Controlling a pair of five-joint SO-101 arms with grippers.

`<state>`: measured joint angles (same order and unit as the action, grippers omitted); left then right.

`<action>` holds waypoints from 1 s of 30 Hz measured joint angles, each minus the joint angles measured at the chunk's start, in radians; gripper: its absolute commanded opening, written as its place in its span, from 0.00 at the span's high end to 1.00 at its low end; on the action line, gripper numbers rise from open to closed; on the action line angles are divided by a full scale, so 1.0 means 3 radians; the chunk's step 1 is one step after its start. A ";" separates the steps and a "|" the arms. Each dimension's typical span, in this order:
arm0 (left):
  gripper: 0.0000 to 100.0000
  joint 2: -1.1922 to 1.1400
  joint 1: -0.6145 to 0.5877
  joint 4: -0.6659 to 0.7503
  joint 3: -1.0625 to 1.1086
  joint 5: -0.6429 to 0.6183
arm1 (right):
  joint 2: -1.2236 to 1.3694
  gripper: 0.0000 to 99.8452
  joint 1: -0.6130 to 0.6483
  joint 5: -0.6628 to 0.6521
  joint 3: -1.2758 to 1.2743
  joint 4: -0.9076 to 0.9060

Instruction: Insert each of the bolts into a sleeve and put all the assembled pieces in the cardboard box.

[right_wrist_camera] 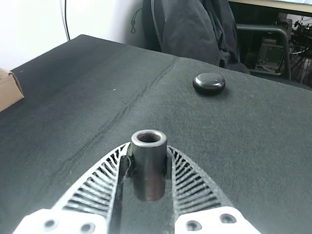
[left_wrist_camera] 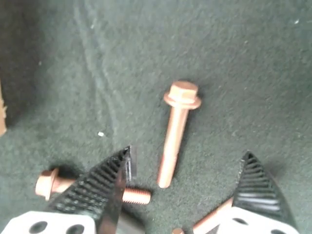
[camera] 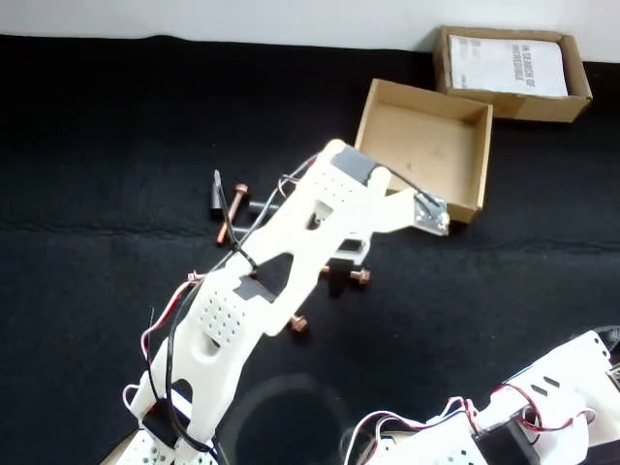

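1. We saw the left claw (left_wrist_camera: 189, 152) spread open over a copper bolt (left_wrist_camera: 178, 131) that lay flat on the black cloth (left_wrist_camera: 243, 58).
2. The right claw (right_wrist_camera: 149, 148) was clamped on an upright dark sleeve (right_wrist_camera: 148, 170).
3. The cardboard box (camera: 421, 145) sat on the cloth, apart from the loose bolts (camera: 359, 276).

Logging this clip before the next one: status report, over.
Left gripper open above bolt. Right gripper shut on upright sleeve. Second bolt crowds the pick; cardboard box bare.
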<state>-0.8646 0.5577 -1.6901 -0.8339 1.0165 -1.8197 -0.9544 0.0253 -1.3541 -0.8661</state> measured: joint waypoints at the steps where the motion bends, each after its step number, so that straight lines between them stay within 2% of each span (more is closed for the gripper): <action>1: 0.67 -0.0005 0.0031 0.0000 0.0000 0.0000 | 0.0000 0.99 0.0005 0.0000 -0.0015 0.0020; 4: 0.69 -0.0107 0.0102 0.0000 -0.0005 0.0000 | 0.0000 0.99 0.0005 0.0000 -0.0046 0.0036; 9: 0.78 -0.0317 0.0205 0.0082 -0.0005 0.0000 | 0.0000 0.99 0.0005 0.0000 -0.0046 0.0036; 16: 0.78 -0.0399 0.0215 0.0271 -0.0036 -0.0005 | 0.0000 0.99 0.0005 0.0000 -0.0046 0.0036; 21: 0.93 -0.0399 0.0220 0.0389 -0.0036 -0.0005 | 0.0005 0.99 0.0005 0.0000 -0.0123 0.0036; 24: 0.95 -0.0399 0.0235 0.0450 -0.0031 -0.0010 | 0.0005 0.99 0.0010 0.0000 -0.0143 0.0046; 26: 1.00 -0.0399 0.0235 0.0460 -0.0031 -0.0010 | 0.0005 0.99 0.0010 0.0000 -0.0148 0.0046; 30: 0.99 -0.0399 0.0235 0.0511 -0.0031 -0.0220 | 0.0005 0.99 0.0010 0.0000 -0.0148 0.0046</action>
<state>-0.9843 0.6283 -1.5367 -0.8431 0.9505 -1.8182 -0.9513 0.0253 -1.3986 -0.8523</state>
